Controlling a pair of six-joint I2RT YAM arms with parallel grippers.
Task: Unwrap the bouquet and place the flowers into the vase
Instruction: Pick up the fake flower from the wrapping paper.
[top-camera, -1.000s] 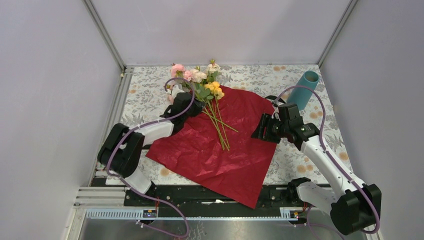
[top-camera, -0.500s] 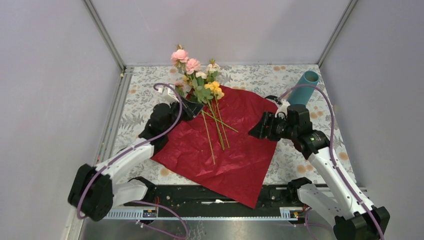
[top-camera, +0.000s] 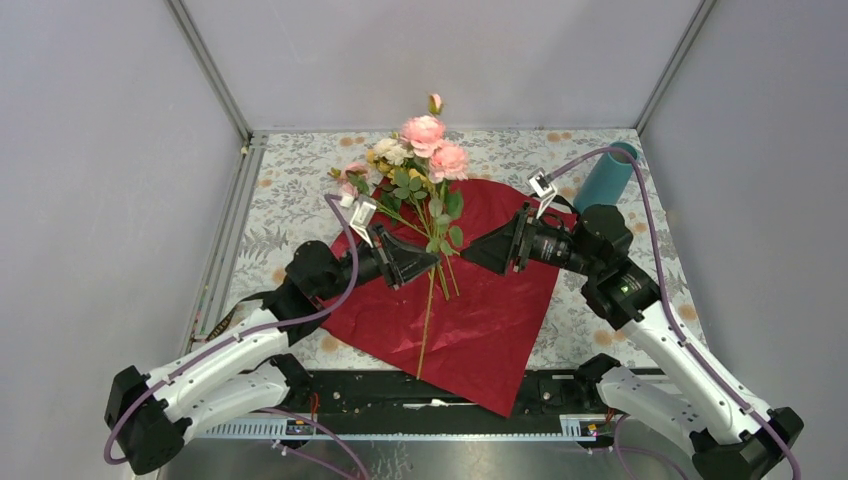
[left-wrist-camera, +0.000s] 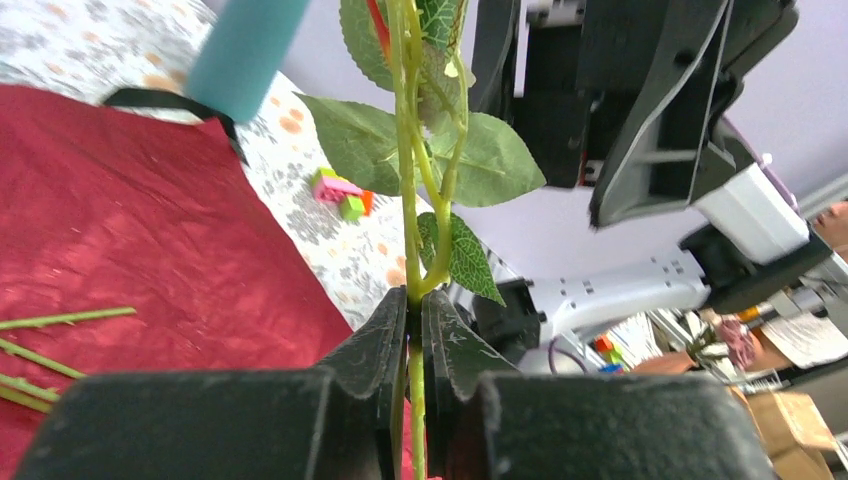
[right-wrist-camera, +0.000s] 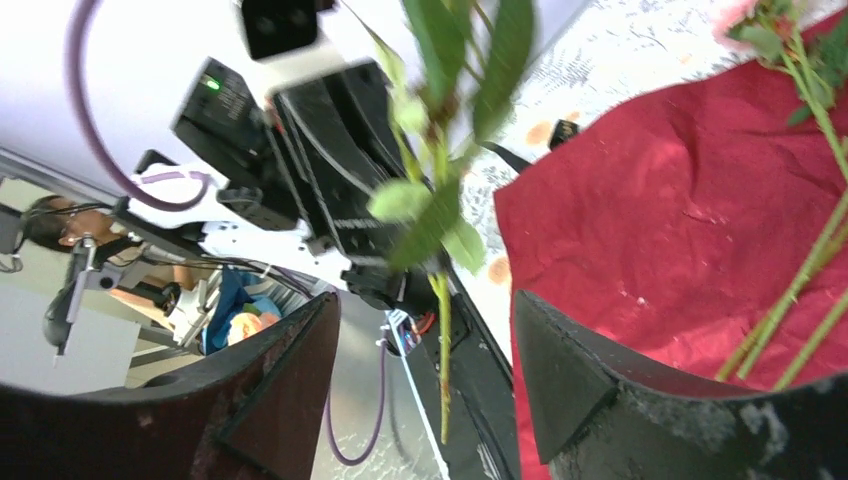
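Note:
My left gripper (top-camera: 430, 262) is shut on the green stem (left-wrist-camera: 413, 330) of one of the flowers, held upright above the paper. Its pink blooms (top-camera: 428, 133) stand high, and its stem end hangs down near the table's front edge. My right gripper (top-camera: 472, 257) is open and points left at that stem (right-wrist-camera: 442, 330), which shows between its spread fingers (right-wrist-camera: 290, 370) without touching them. The other flowers (top-camera: 388, 155) lie on the opened dark red paper (top-camera: 480, 310). The teal vase (top-camera: 607, 175) stands at the back right.
A black ribbon (left-wrist-camera: 165, 98) lies at the paper's far edge near the vase. A small multicoloured block toy (left-wrist-camera: 340, 192) sits on the flowered tablecloth (top-camera: 290, 190) right of the paper. Grey walls enclose the table on three sides.
My left gripper has lifted one pink flower off the bunch and carried it toward the middle, stem hanging. My right gripper has swung left toward it and opened wider.

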